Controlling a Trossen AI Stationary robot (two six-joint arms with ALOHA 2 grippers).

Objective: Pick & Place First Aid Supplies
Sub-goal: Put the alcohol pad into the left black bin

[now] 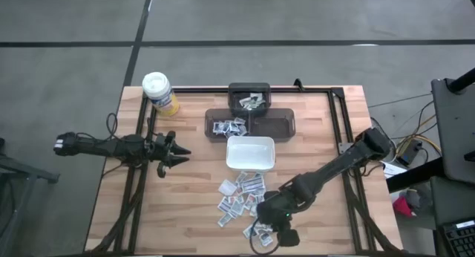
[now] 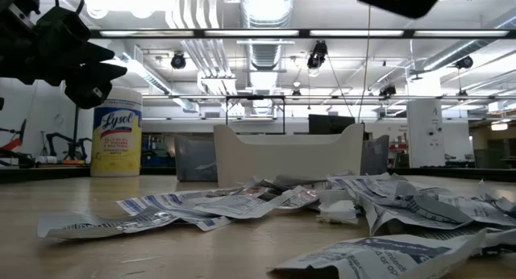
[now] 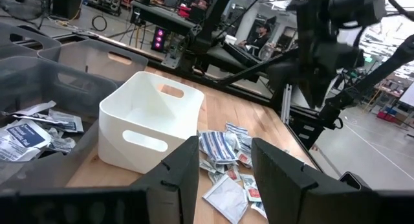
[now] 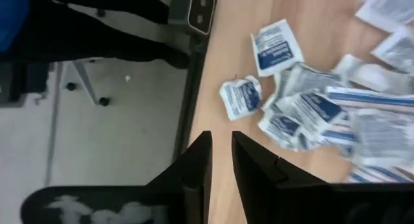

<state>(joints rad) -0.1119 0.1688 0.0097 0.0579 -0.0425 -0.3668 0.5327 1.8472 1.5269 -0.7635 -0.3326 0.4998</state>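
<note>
Many flat packets [image 1: 241, 195] strewn every direction; left jaws apart, right jaws narrowly apart, empty.

Packets [image 1: 241, 194] lie scattered before the dish [image 1: 250, 153], with bins [image 1: 250, 122] behind it.

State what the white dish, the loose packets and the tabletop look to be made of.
White dish: likely plastic, matte, with moulded handle slots.
Packets: paper or foil-paper, printed, crinkled and creased.
Tabletop: wood, pale planks with visible grain and joints.
</note>
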